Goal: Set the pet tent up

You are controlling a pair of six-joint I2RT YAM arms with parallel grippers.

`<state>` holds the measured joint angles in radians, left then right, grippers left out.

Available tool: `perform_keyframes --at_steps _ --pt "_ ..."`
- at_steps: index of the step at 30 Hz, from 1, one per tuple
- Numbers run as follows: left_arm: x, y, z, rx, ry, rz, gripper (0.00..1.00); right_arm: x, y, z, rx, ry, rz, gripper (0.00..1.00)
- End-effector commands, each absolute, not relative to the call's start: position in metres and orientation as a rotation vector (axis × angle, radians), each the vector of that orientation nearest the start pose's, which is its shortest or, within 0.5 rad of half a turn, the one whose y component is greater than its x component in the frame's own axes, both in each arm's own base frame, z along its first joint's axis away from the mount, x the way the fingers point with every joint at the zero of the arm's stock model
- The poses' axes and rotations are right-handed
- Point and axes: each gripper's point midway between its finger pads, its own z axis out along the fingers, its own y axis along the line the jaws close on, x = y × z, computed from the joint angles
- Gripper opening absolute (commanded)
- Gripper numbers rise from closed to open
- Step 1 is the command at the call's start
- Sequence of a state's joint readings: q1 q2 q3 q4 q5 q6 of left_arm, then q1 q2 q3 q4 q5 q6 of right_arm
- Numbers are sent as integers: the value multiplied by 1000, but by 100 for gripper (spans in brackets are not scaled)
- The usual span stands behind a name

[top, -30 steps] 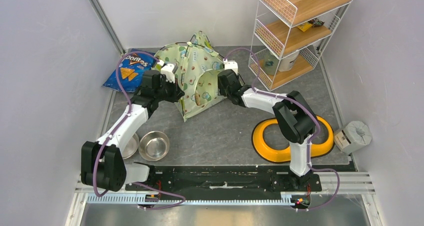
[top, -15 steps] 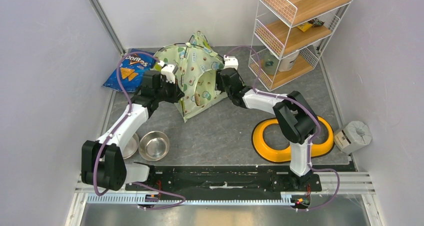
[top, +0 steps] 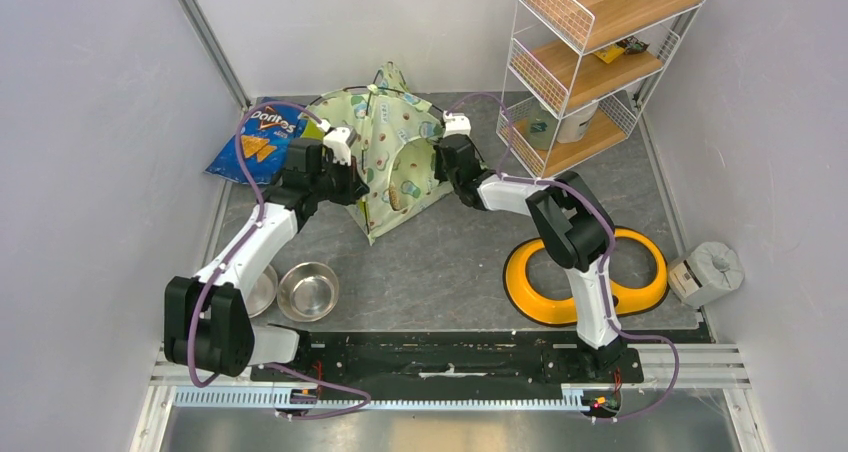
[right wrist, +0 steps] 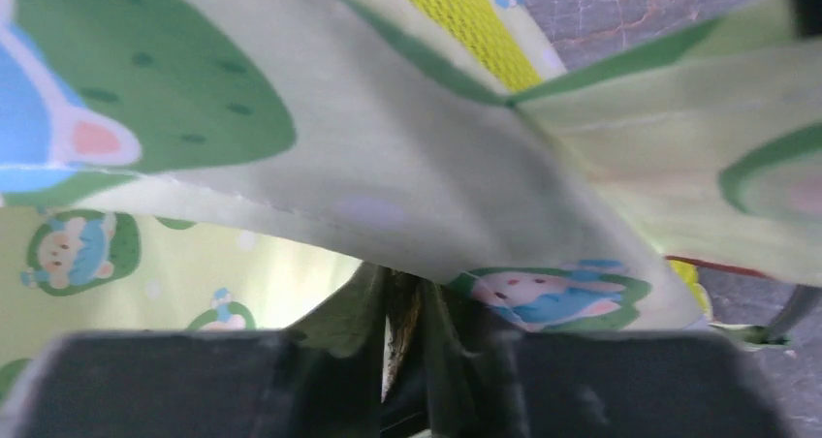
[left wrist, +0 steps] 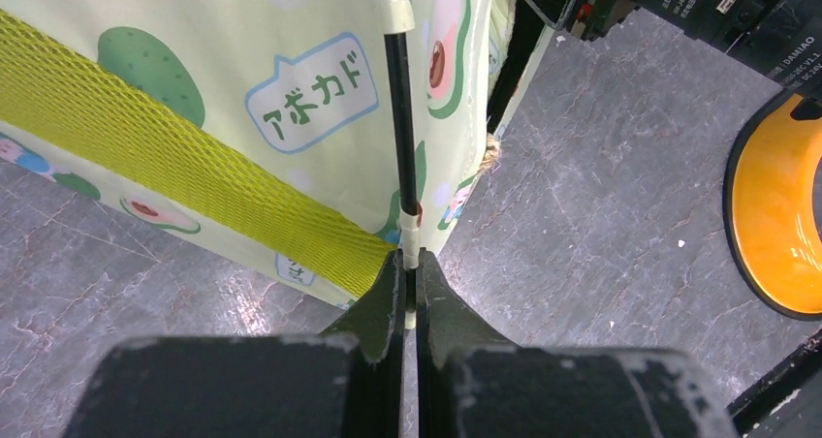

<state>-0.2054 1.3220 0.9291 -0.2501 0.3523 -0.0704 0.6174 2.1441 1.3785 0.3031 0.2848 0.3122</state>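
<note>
While the left claw (left wrist: 407,264) hasn't budged over the last sec, staying pinched tight on the white-tipped end of a thin black pole (left wrist: 399,118) at the tent's near-left corner, the right arm is what moved. Its elbow swung in toward the middle of the bench (top: 450,257), and the right claw (right wrist: 402,297) pushed up closer against the right flank of the pet tent (top: 395,137). Right wrist cam is now basically all printed fabric draped over the fingertips. The gap betw them looks narrow, but can't tell if they've actually got cloth or a pole in there or are just nosing under the flap. Tent itself sits at the far middle of the bench, betw the Doritos bag (top: 255,142) on the left and the wire shelf (top: 590,72) on the right. It's half up and lopsided, peak toward the back, front panel hanging down to the bench. So prob the step in hand is the right side going for a hold while the left anchors the pole. If that hold lands, the 2 arms could tension the frame and pop the thing into shape. Not set up yet imo. Risk: the right claw grabs only loose fabric, or the pole slips out of the left pinch once things get pulled.
</note>
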Motion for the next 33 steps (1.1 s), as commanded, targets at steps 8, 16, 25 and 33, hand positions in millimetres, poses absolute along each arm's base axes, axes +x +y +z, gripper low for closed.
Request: perform_keyframes --at_steps 8,16,25,33 --pt "348 -139 160 320 2241 -559 2 499 286 135 -272 1760 2 0" --pt "346 -139 159 314 2255 -562 2 503 252 151 -260 1555 -460 0" --pt "347 -140 160 312 2248 -570 2 485 267 145 -243 1724 -237 56" --pt "349 -138 161 292 2235 -556 2 424 263 182 -189 1950 96 85"
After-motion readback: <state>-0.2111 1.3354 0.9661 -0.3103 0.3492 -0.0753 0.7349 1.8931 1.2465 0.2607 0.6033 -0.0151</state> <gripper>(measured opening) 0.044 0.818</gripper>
